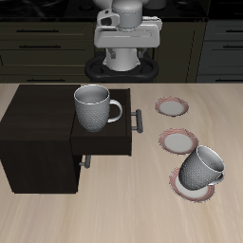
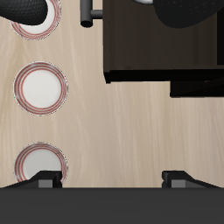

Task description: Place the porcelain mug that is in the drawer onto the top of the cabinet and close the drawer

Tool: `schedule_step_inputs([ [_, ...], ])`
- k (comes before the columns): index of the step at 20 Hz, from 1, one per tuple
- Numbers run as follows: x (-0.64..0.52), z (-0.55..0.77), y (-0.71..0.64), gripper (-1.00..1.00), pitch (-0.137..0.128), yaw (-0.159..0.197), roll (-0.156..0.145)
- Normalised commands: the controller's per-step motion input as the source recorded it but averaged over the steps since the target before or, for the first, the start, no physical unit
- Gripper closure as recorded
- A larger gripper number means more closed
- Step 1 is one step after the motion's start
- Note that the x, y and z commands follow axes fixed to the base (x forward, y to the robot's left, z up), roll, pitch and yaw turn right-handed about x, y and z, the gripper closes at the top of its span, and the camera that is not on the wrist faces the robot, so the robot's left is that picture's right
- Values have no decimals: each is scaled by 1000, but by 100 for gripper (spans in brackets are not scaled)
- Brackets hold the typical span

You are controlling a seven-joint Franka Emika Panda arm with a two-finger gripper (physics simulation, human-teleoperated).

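Jaws spread, empty, high above table; porcelain mug [image 1: 93, 106] upright in drawer [image 1: 106, 140], well apart.

- Cabinet [image 1: 38, 133]: dark matt wood.
- Drawer [image 1: 104, 140]: same wood, grey metal handle.
- Mug [image 1: 93, 107]: finely textured grey porcelain.
- Table [image 1: 114, 214]: pale wood grain.

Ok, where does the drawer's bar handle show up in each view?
Exterior view: the bar handle sits on the front of the open drawer, facing the row of three plates.
Wrist view: only part of the bar handle shows, cut by the frame edge, just off the drawer's dark front.
Shared landmark: the middle plate of the three, on bare table in both.
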Motion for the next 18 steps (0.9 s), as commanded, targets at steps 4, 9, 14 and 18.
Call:
schedule_step_inputs([
  [4, 86, 85, -30, -100, 0, -57, -43],
  [9, -72, 10, 48, -100, -9, 11, 5],
  [14, -60, 39, 24, -100, -4, 12, 15],
  [18, -9, 62, -11, -100, 0, 8, 3],
])
